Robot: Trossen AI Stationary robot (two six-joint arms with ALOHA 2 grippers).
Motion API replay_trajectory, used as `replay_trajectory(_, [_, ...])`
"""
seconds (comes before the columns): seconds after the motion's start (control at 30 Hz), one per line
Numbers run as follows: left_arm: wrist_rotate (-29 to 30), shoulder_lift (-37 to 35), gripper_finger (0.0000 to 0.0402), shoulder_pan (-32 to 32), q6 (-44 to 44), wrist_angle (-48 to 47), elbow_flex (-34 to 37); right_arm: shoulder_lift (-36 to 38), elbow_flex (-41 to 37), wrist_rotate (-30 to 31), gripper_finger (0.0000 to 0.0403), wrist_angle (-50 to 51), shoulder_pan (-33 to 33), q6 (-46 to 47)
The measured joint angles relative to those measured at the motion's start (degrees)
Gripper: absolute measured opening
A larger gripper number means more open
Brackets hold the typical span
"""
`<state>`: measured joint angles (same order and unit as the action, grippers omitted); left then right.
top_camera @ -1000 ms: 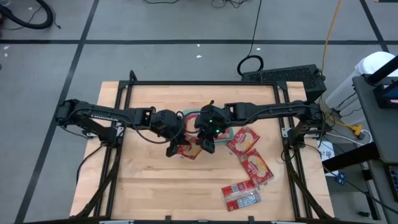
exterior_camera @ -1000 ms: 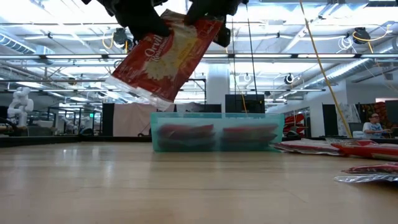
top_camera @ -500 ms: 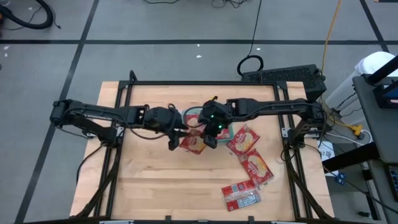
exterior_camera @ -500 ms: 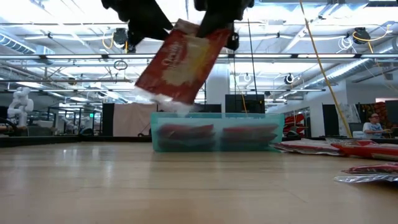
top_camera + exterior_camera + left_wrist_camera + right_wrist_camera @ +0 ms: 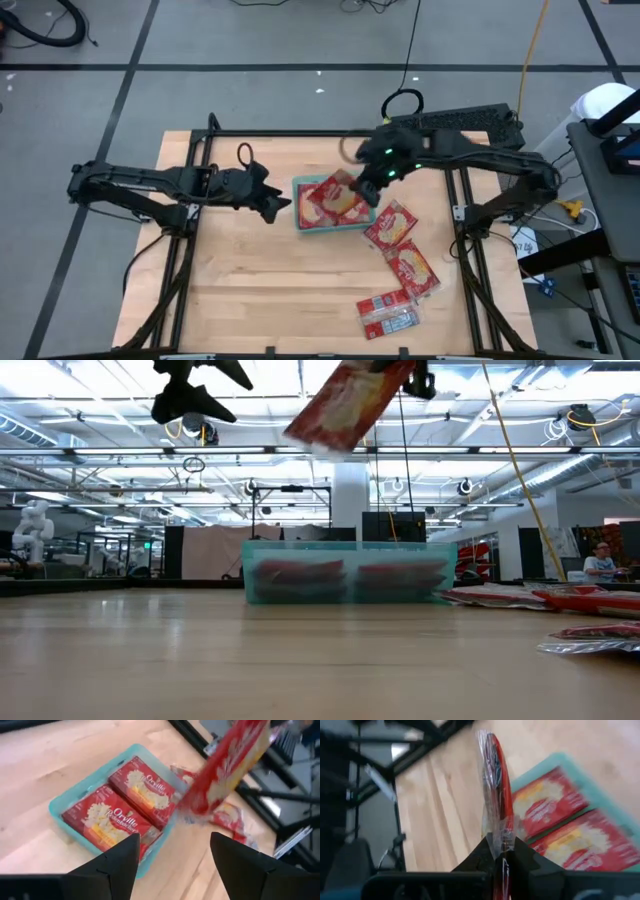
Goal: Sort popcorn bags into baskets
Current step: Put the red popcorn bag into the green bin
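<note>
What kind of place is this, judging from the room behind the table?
Probably a robotics lab or workshop hall: exposed ceiling trusses with strip lights, a white humanoid robot far back, and cables on the grey floor beside the wooden table.

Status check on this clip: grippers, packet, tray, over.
Right gripper shut on a popcorn bag, held high above the teal tray. Left gripper open, empty, beside the tray. Two bags in the tray. Nothing in the way.

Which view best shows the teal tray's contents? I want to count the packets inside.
Left wrist view: teal tray holds two popcorn bags face-up. High view: the held bag partly hides it. Low view: packets blurred through its side wall. Right wrist: partial.
</note>
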<state>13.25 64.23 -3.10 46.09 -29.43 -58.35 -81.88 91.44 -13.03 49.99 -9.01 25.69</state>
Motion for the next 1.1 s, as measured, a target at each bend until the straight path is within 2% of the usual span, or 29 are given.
replay_trajectory(0.17, [5.77, 0.22, 0.0246, -1.96, 2.6, 5.97, 0.01, 6.81, -2.26, 5.85, 0.0012, -3.25, -0.4, 3.29])
replay_trajectory(0.23, [7.93, 0.94, 0.0246, -2.64, -0.32, 12.45, 0.3, 9.55, -3.87, 8.67, 0.0012, -5.64, -0.42, 6.28])
replay_trajectory(0.37, [8.07, 2.47, 0.0246, -2.49, -5.19, 29.27, 2.6, 14.93, -7.67, 16.17, 0.0012, -15.51, -0.29, 9.68])
replay_trajectory(0.57, [7.82, 6.5, 0.0246, -1.8, -10.25, 56.4, 9.42, 19.61, -17.73, 22.18, 0.0012, -40.17, -0.29, 12.61])
replay_trajectory(0.67, [7.85, 9.05, 0.0246, -0.28, -11.29, 70.36, 11.9, 19.68, -23.6, 22.6, 0.0012, -56.61, 0.15, 14.84])
replay_trajectory(0.77, [7.72, 11.32, 0.0246, 1.73, -12.1, 81.84, 12.83, 18.02, -28.44, 26.51, 0.0012, -71.36, 1.67, 16.54])
replay_trajectory(0.83, [5.85, 11.74, 0.0246, 3.18, -13.44, 85.22, 12.9, 16.36, -30.44, 28.99, 0.0012, -77.03, 2.74, 16.58])
replay_trajectory(0.93, [2.67, 11.58, 0.0246, 5.88, -13.98, 86.99, 12.87, 13.73, -31.32, 32.46, 0.0012, -80.34, 4.12, 16.58])
replay_trajectory(1.1, [-1.71, 11.68, 0.0246, 10.88, -10.39, 89.77, 12.9, 9.26, -31.28, 32.69, 0.0012, -85.62, 5.24, 16.38])
